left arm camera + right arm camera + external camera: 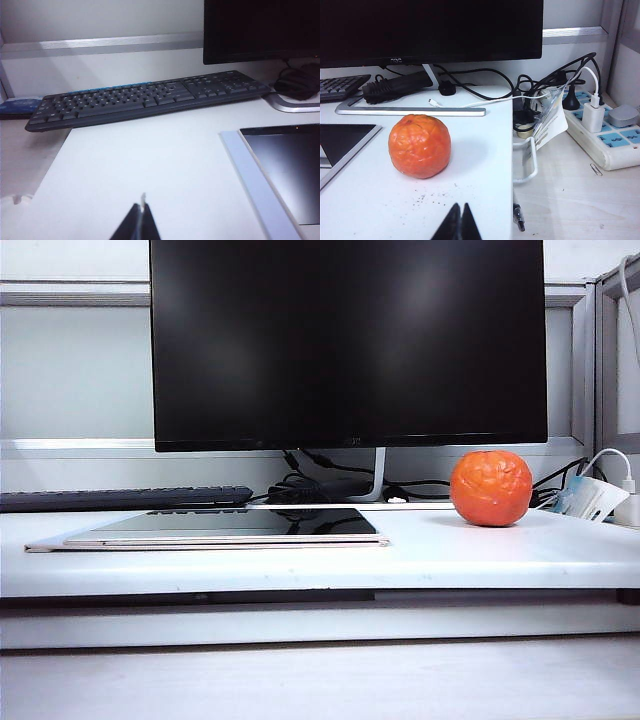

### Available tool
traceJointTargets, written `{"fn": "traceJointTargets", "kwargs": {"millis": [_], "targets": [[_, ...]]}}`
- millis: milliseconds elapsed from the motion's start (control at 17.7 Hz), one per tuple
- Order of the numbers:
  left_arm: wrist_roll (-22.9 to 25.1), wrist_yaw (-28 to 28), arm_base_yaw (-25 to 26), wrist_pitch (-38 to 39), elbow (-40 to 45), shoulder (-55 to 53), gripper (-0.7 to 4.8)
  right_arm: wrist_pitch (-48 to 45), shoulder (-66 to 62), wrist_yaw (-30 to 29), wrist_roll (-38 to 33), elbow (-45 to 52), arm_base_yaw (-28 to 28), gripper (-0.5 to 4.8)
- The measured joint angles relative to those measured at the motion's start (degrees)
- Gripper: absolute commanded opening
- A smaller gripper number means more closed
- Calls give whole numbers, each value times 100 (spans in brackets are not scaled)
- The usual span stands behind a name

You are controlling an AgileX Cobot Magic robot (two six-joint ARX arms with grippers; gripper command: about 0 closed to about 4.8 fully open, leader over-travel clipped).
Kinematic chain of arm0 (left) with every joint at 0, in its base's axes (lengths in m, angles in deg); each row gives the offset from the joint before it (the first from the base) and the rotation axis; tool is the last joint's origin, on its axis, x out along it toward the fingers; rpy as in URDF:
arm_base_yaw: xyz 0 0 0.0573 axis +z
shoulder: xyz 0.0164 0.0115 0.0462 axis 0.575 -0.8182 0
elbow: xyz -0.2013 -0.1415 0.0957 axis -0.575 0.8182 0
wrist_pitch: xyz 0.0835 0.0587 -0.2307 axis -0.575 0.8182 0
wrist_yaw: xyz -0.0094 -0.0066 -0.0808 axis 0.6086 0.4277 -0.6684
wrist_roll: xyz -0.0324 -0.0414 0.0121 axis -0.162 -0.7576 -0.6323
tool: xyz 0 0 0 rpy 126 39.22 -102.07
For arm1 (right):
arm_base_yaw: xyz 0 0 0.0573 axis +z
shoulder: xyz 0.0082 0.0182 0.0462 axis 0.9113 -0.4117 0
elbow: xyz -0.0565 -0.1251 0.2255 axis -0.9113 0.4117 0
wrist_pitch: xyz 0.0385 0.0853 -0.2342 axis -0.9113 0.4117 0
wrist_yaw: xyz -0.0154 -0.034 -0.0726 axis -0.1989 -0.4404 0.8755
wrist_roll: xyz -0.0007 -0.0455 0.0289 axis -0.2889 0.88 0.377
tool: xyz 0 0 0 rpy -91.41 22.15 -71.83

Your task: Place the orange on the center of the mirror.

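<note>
Broad white tabletop [470, 555] as the stage, raised a step above the paler surface in front, with a tall black monitor [348, 340] upright at the back on a silver stand, out of the working zone. Black keyboard [150, 97] pushed back beside the monitor foot, leaving the front clear. On the left half of the exterior view, the mirror [235, 524]: thin, flat, dark-topped with a pale rim, lying level on a slightly larger pale sheet, its face bare and so ready to receive the fruit. Off the tabletop's right edge, a white power strip [607, 135] amid tangled black cables, clutter best avoided on approach. Right of the monitor stand, well apart from the mirror, the orange [491, 488]: round, wrinkled, resting on the bare tabletop, untouched and near the right edge, probably so because the task has not yet begun. Directly before the orange in the right wrist view, the right pincer [461, 220], fingers pressed together with nothing between, well short of the fruit; opening needed before any grasp. Over bare tabletop near the mirror's edge in the left wrist view, the left pincer [141, 217], likewise pinched to a point and empty, seemingly parked. Neither pincer visible in the exterior view.
</note>
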Motion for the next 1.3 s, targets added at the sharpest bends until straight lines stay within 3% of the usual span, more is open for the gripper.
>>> {"fn": "traceJointTargets", "kwargs": {"millis": [338,451,620,846,1015,1185,1297], "targets": [[0,0,-2,0,0,0,-5,0,0,2,0,0,0,-5],[0,72,-291,0,0,0,-5,0,0,0,-2,-2,0,-5],[-2,396,-1661,0,0,0,-5,2,0,-72,-240,-2,0,-5],[0,352,-3357,0,0,0,-5,-37,0,-404,-1023,0,0,-5],[0,236,-4111,2,0,0,-5,-490,0,-693,-1443,-2,2,-5],[0,234,-4441,0,0,0,-5,-1202,2,-717,-1836,-15,0,-5],[0,236,-4452,0,0,0,-5,-992,-44,-721,-1969,-372,0,-5]]}}
